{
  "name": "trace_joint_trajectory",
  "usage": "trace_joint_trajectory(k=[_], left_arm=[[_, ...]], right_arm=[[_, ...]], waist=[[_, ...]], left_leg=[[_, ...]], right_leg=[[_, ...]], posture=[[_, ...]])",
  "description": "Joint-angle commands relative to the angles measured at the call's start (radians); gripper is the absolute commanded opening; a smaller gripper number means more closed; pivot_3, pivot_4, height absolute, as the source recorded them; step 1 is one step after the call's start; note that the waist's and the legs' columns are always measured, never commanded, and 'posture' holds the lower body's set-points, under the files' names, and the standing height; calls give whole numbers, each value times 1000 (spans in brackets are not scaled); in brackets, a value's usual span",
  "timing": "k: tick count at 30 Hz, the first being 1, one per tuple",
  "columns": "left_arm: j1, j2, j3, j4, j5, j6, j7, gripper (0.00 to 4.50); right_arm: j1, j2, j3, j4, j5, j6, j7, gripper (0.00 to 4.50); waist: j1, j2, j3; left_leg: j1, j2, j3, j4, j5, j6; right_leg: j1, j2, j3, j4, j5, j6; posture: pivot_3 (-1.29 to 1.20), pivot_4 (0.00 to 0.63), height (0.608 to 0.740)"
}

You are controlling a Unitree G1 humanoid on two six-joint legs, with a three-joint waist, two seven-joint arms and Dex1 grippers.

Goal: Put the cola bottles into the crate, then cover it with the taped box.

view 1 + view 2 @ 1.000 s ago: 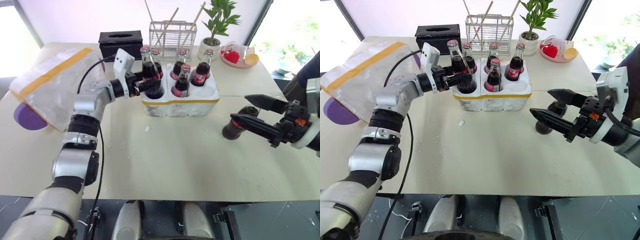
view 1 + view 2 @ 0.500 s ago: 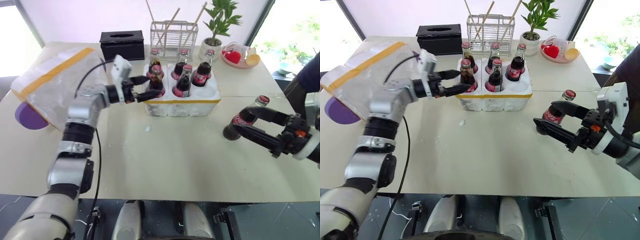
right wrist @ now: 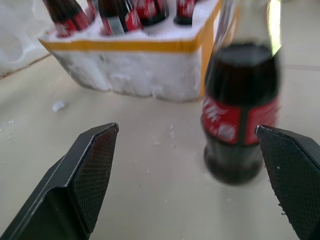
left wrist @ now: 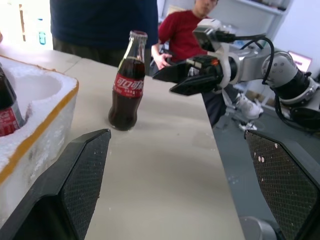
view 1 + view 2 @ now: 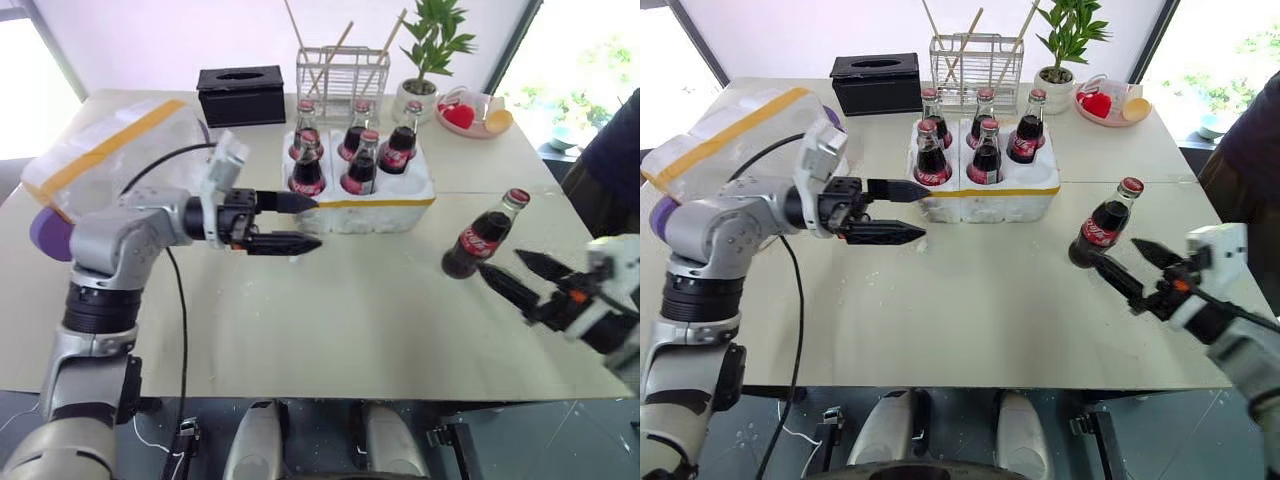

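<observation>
The white crate (image 5: 375,205) with its yellow band holds several cola bottles (image 5: 307,168); its front right well is empty. One more cola bottle (image 5: 483,236) stands alone on the table to the right. My left gripper (image 5: 317,222) is open and level, just in front and left of the crate, with nothing in it. My right gripper (image 5: 503,265) is open low by the lone bottle's near side, not touching it. In the right wrist view that bottle (image 3: 240,115) stands between the fingers (image 3: 92,170). The taped box (image 5: 110,160) lies at the far left.
Behind the crate stand a black tissue box (image 5: 240,92), a wire rack with sticks (image 5: 345,70), a potted plant (image 5: 425,60) and a pink plate (image 5: 475,115). A purple disc (image 5: 48,232) peeks from under the taped box. A person (image 5: 610,150) stands at the table's right edge.
My left gripper let go of the bottle it set in the crate's front left well and drew back, open. My right gripper sank and backed away from the lone bottle.
</observation>
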Motion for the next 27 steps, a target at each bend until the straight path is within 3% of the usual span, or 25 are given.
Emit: trace_joint_trajectory(k=[1,17,22,25,27], left_arm=[[-1,-7,28,-48,-30,-7,30,4472],[-7,-19,12,-52,-41,-31,79,4472],[-4,-17,13,-63,-43,-30,87,4500],[-2,-12,18,-69,-43,-28,93,4500],[3,-3,50,-69,-58,-14,114,4500]], right_arm=[[-43,34,13,30,-42,-48,-38,4500],[-360,138,196,360,-206,-155,-33,4500],[-377,145,201,366,-235,-177,-26,2859],[-377,131,177,307,-202,-166,-6,2860],[-461,98,136,229,-60,-102,24,2860]], waist=[[-4,0,0],[-15,0,0],[-14,0,0],[-15,1,0],[-17,4,3]], left_leg=[[0,0,0,0,0,0],[1,0,0,0,0,0],[0,0,0,-1,0,0],[0,0,0,-1,0,0],[0,0,0,-1,0,0]], right_leg=[[0,0,0,0,0,0],[0,1,1,1,0,1],[0,1,1,1,0,1],[0,1,1,1,0,1],[0,1,1,1,0,1]], posture=[[0,150,740],[0,150,740],[0,150,740],[0,150,740],[0,150,740]])
